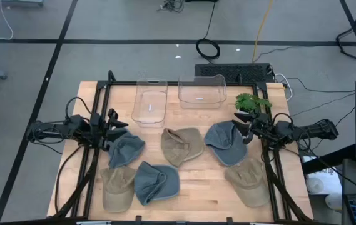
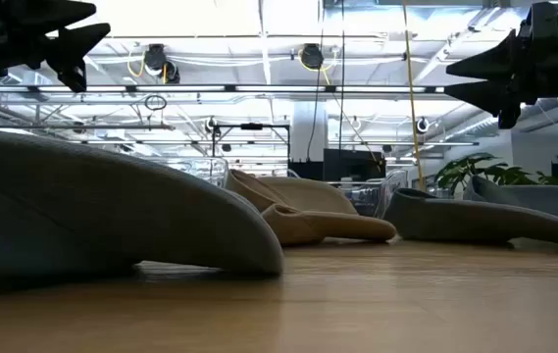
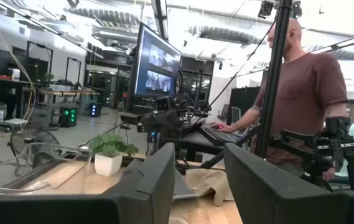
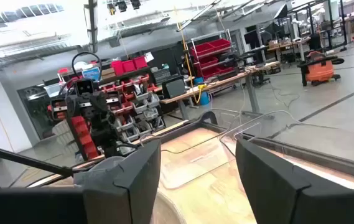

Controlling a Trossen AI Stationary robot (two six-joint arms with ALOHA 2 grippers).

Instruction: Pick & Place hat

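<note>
Behind six hats (image 1: 182, 145), two clear bins (image 1: 149, 103), potted plant (image 1: 251, 102)

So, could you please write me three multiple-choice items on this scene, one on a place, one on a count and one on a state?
1. Where is the potted plant?
A. at the table's far right corner
B. between the two bins
C. on a hat

2. How many hats lie on the table?
A. four
B. six
C. eight

3. How are the two clear bins?
A. empty
B. holding hats
C. stacked

Key: 1 A, it stands right of the right bin. 2 B, three blue-grey and three tan show from above. 3 A, the left bin and the right one show only wood through them.
</note>
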